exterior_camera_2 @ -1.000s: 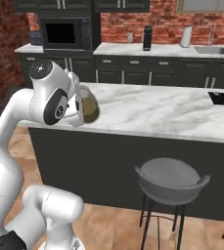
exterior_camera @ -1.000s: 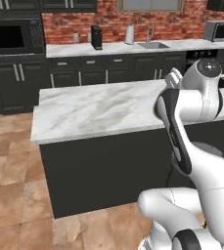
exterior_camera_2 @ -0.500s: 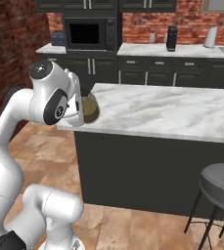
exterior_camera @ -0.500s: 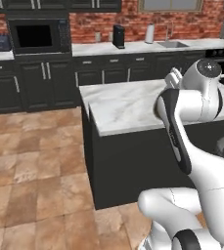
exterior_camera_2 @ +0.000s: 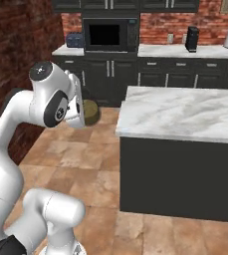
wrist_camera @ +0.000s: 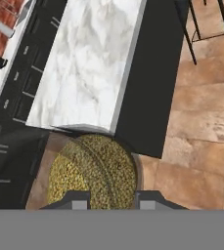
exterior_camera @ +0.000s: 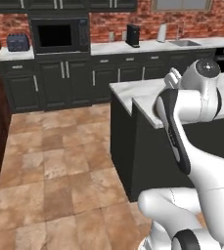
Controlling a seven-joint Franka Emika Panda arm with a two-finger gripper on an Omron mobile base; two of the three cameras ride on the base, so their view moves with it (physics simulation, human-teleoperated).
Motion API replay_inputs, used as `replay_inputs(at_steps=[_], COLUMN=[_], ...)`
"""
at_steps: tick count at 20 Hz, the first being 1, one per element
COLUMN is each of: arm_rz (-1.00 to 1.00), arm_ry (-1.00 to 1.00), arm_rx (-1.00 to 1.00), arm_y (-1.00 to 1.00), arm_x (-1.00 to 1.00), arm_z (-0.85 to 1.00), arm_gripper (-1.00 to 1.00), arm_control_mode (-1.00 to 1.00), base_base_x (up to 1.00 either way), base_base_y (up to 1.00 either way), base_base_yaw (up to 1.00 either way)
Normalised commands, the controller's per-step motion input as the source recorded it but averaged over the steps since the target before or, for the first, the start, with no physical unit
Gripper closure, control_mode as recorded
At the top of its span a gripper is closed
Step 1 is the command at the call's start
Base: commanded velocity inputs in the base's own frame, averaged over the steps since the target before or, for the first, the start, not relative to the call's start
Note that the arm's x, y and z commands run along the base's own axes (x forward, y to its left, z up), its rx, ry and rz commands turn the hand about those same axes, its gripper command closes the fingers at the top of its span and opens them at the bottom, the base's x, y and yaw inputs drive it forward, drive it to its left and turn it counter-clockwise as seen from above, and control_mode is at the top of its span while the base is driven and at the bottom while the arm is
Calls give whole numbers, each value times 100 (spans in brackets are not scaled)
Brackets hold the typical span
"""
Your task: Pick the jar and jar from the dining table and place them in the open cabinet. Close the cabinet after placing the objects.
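The gripper [wrist_camera: 111, 199] is closed partway around the jar [wrist_camera: 95, 172] of olive-yellow filling, its two dark fingertips [wrist_camera: 76, 200] pressed against the glass on either side. In the hand view the jar sits directly between the tips, seen from above, its grainy contents filling the round rim. In the right base view the same jar [exterior_camera_2: 90, 112] hangs off the front of the white wrist, held in the air over the brown tiled floor [exterior_camera_2: 80, 154] and well clear of the bench [exterior_camera_2: 185, 112], the marble-topped island with a dark base. The bench's near corner lies just past the jar in the hand view [wrist_camera: 91, 63], with stool legs [wrist_camera: 206, 24] on the tiles along its right side. Along the brick back wall stands a run of dark lower cupboards with a black microwave [exterior_camera_2: 110, 34] set among them, a toaster [exterior_camera_2: 75, 39] beside it, and what seems to be a black canister [exterior_camera_2: 191, 39] farther along the counter, though it is too small to tell.
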Motion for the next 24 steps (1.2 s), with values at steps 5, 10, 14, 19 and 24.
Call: replay_inputs(at_steps=[5, 10, 14, 19, 24], arm_rz=[0, 0, 0, 0, 0], arm_ry=[0, 0, 0, 0, 0], arm_rx=[0, 0, 0, 0, 0], arm_y=[0, 0, 0, 0, 0], arm_x=[0, 0, 0, 0, 0], arm_z=[0, 0, 0, 0, 0], arm_gripper=[100, 100, 100, 100, 100], arm_control_mode=[100, 100, 100, 100, 100], base_base_x=[23, 44, 75, 86, 87], base_base_y=[100, 100, 95, 79, 66], base_base_yaw=[-14, -14, -12, -12, -14])
